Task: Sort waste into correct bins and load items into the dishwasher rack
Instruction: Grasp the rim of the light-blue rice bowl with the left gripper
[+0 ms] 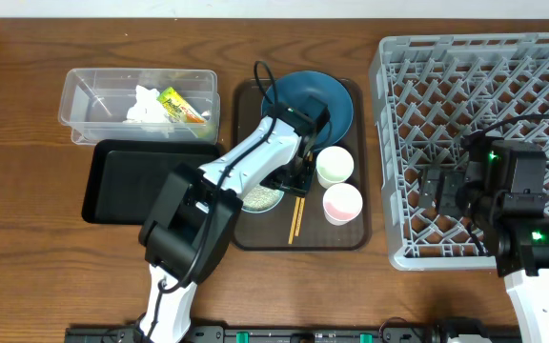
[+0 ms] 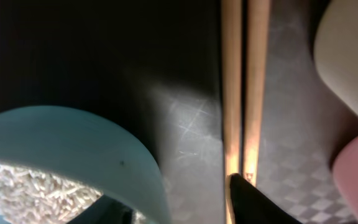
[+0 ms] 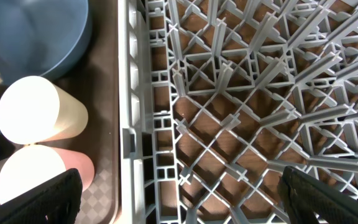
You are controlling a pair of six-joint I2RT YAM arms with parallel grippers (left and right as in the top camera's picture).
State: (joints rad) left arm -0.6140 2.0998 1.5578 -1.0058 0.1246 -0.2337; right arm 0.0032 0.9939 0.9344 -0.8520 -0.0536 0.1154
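Note:
My left gripper [image 1: 290,181] is low over the brown serving tray [image 1: 349,238], astride the wall of the light blue bowl [image 2: 73,140] that holds rice grains [image 2: 36,190]. One finger is inside the bowl. The other finger [image 2: 260,202] is outside, its tip on the wooden chopsticks [image 2: 232,93], with a gap left to the bowl wall. The pale cup [image 1: 335,165], the pink cup [image 1: 342,202] and the dark blue plate [image 1: 327,100] share that tray. My right gripper [image 3: 182,199] hangs open and empty over the left edge of the grey rack [image 1: 484,105].
The clear tub [image 1: 89,95] at the back left holds crumpled tissue [image 1: 146,105] and a yellow-green wrapper [image 1: 181,105]. The black tray [image 1: 132,181] lies in front of it. The brown tray's right rim runs close along the rack's left wall [image 3: 129,93].

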